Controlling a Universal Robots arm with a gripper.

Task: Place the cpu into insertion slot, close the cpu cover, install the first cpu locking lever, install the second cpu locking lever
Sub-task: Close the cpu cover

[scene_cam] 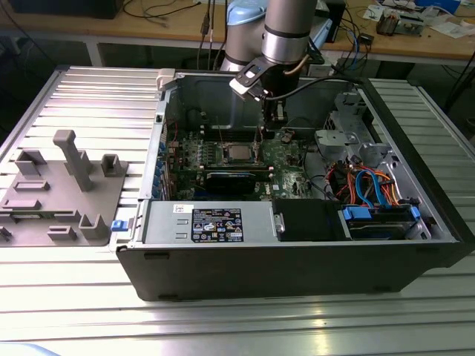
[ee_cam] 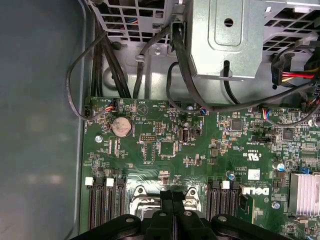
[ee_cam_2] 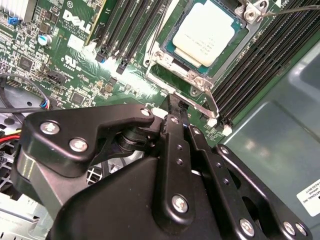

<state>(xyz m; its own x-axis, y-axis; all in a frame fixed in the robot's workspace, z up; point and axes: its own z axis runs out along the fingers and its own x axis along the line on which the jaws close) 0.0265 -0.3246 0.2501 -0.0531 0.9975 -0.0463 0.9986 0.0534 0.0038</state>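
The small, flat, square cpu, dull silver-grey on top, sits in the insertion slot, a square socket with a silver metal rim set into the green circuit board. The cpu cover, a thin silver frame plate with a square window, stands open at the socket's edge. A thin wire lever runs along one side of the socket; I cannot tell whether it is hooked down. The black pincer hangs just beside one edge of the socket. It is clenched, its two fingers pressed side to side with nothing seen between them.

The board lies in an open black steel computer case, which rests on a ribbed aluminium counter. Behind it, a wooden counter carries loose cables and small parts.

Long, narrow black memory slots flank the socket. In the exterior view a long black card lies near the socket, and a grey power supply box with a black label sits nearer the camera. Blue and orange cables bunch at the exterior view's right. A grey plastic fixture block stands on the counter at the exterior view's left, well apart from the case. The arm's silver wrist stands over the board and hides part of it.

The second wrist view looks past the pincer's black linkage onto the chip and frame. In the first wrist view the fingers cover the socket's middle. Beyond them lie a round silver coin cell, a finned silver heatsink and black cables draped before a grey metal drive cage.
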